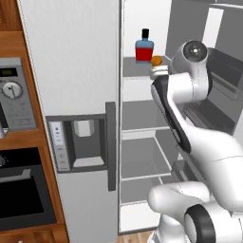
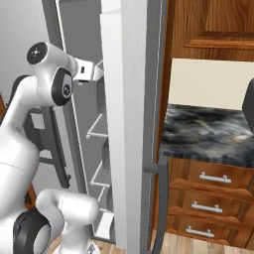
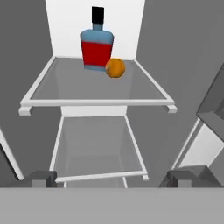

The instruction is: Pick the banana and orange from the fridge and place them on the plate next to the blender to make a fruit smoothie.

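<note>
Fridge [image 1: 71, 71] interior with its right door open: orange [image 3: 115, 68] on the upper shelf [image 3: 94, 87], touching the right side of a red-and-blue bottle [image 3: 97, 46] at the far end. Gripper [image 3: 112, 177] wide open, empty, well short of the orange. Orange not collected yet.

Flat, even rendered light, no blur

Soft shading on the tall white side-by-side fridge [image 1: 71, 71]; the bright-orange ball [image 3: 115, 68] stays crisp, faint shadow beneath, no glare.

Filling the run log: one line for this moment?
phase: reaching into fridge | gripper: open, empty | orange: on shelf beside bottle
</note>
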Motion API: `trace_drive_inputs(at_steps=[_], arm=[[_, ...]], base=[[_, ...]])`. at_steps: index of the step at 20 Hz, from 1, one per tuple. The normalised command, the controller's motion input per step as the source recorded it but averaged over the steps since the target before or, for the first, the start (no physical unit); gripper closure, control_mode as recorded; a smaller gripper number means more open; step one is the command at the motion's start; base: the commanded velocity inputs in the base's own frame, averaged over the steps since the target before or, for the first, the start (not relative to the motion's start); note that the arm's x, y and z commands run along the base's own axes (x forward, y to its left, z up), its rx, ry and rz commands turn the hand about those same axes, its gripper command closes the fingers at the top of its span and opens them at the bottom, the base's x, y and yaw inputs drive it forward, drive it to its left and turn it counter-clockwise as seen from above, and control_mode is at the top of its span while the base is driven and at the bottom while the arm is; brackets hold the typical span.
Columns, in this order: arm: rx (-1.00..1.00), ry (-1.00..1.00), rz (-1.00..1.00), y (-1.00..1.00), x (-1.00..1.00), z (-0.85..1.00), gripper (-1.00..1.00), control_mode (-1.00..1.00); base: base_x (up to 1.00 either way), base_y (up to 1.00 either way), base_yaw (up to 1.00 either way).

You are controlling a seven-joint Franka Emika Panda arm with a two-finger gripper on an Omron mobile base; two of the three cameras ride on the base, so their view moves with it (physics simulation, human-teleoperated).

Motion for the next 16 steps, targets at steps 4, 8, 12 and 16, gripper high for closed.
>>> trace_drive_inputs(at_steps=[4, 8, 12, 16], arm=[[0.0, 0.0, -0.06, 0.0, 0.87, 0.0, -1.0, -1.0], [0.03, 0.0, -0.02, -0.08, 0.85, 0.0, -1.0, -1.0], [0.15, 0.04, -0.04, -0.4, 0.79, -0.17, -1.0, -1.0], [0.07, 0.0, -0.01, -0.16, 0.26, -0.04, -1.0, -1.0]], base=[[0.0, 0.0, 0.0], [0.0, 0.0, 0.0], [0.0, 0.0, 0.0], [0.0, 0.0, 0.0]])
